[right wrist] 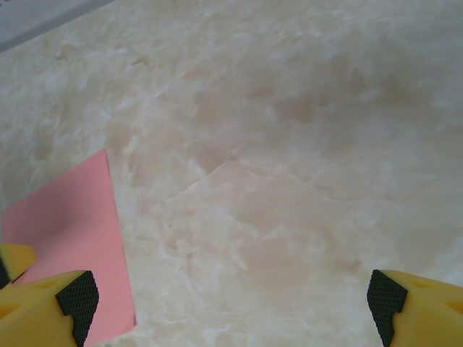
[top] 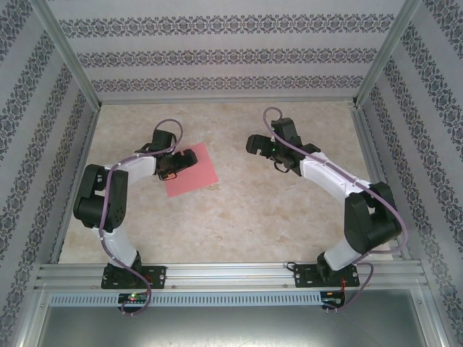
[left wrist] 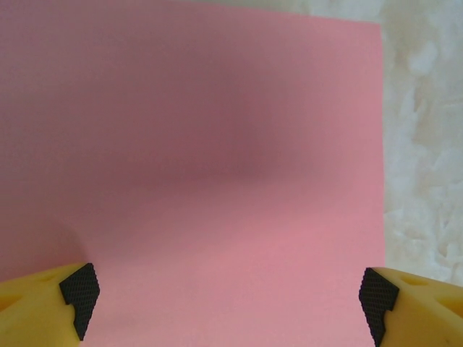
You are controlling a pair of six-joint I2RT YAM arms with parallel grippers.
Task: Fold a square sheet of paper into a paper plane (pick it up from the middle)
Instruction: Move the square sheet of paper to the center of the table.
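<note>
The square sheet of paper point(top: 199, 173) lies flat on the marble table, left of centre, salmon-pink and unfolded. My left gripper point(top: 176, 165) hovers over its left part. In the left wrist view the sheet point(left wrist: 217, 144) spreads under the left gripper point(left wrist: 228, 300), whose jaws stand wide apart and open, one black pad point(left wrist: 79, 293) at each side. My right gripper point(top: 257, 147) hangs open over bare table to the right of the sheet. From the right wrist, the sheet's corner point(right wrist: 72, 224) lies at the lower left, beside the open right gripper point(right wrist: 230, 303).
The marble tabletop point(top: 275, 210) is boxed in by patterned walls with metal posts point(top: 69, 54) at the back corners. A metal rail point(top: 231, 273) carrying both arm bases runs along the near edge. Bare table point(right wrist: 289, 144) lies under the right gripper.
</note>
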